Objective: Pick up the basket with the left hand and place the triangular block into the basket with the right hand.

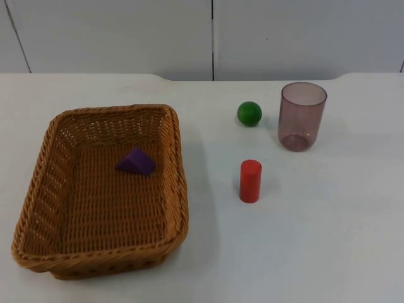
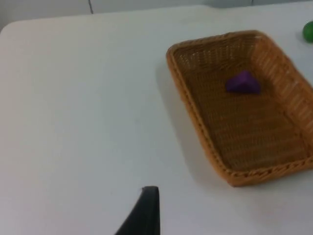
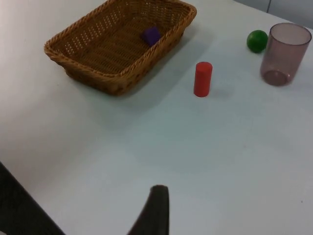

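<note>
Left wrist view, nearest first: one black fingertip of the left gripper [image 2: 146, 210] stands over bare white table [image 2: 73, 122], well short of the wicker basket [image 2: 195, 122]; finger spread cannot be told. Right wrist view likewise: the right gripper [image 3: 154, 210] hangs over open table, well apart from everything, spread not discernible.

Next out in the right wrist view: red cylinder [image 3: 202, 79] upright, beside the basket and apart from it. Beyond it, green ball [image 3: 257, 41] and empty translucent purple cup [image 3: 285, 54], near each other, not touching.

Top view: basket sits flat on the table, no arm at it. Purple triangular block [image 1: 135, 161] lies inside, on the woven floor toward the far half, clear of the walls.

Judgement: block placed and basket set down; task reads as finished, left arm moving, right arm waiting. Next move calls for nothing but holding clear; a repeat lift would need the left gripper to cross to the basket's near rim.
</note>
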Robot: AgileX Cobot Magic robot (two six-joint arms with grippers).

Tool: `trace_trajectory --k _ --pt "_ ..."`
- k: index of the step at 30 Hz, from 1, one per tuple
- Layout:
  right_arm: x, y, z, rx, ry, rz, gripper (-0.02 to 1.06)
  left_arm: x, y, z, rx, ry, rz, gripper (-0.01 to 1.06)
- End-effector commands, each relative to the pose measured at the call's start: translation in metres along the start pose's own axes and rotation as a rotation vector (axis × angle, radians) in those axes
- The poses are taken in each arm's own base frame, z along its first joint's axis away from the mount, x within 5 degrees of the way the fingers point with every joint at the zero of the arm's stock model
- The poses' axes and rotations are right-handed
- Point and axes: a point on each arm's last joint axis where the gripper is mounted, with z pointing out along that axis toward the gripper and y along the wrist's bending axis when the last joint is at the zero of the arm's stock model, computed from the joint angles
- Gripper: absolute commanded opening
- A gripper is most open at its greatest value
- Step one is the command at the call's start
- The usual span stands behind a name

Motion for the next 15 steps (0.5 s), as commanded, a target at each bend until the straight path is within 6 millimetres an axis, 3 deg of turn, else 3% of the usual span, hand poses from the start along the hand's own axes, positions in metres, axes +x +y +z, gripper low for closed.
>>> trace_trajectory --k 1,15 --pt "0.0004 -0.0004 0.0019 0.003 -0.013 -0.002 0.79 0.0013 0.003 0.0017 -0.018 0.002 -0.001 0.92" --pt "0.0004 -0.0008 0.0019 0.007 -0.012 0.003 0.79 0.002 0.0035 0.01 -0.021 -0.026 -0.013 0.92"
